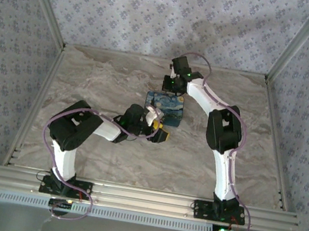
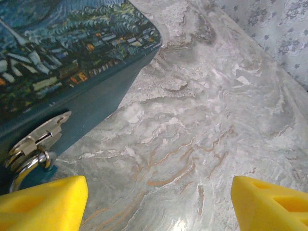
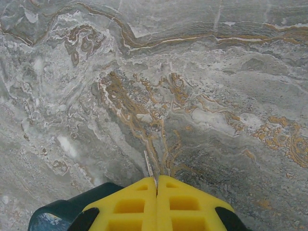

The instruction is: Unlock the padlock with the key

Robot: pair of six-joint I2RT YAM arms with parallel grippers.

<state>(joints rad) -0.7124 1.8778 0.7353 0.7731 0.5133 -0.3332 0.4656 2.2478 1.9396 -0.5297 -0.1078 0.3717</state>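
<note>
Now L gripper gapes wide beside padlock near centre of table (metal hasp facing it); R gripper, far-edge side, is clamped on a thin key.

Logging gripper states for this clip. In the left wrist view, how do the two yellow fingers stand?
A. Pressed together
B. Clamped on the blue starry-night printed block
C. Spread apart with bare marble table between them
C: the left gripper's yellow fingers sit at opposite lower corners with grey marble tabletop between them, and the blue starry-night printed block lies off to one side, not between them.
</note>
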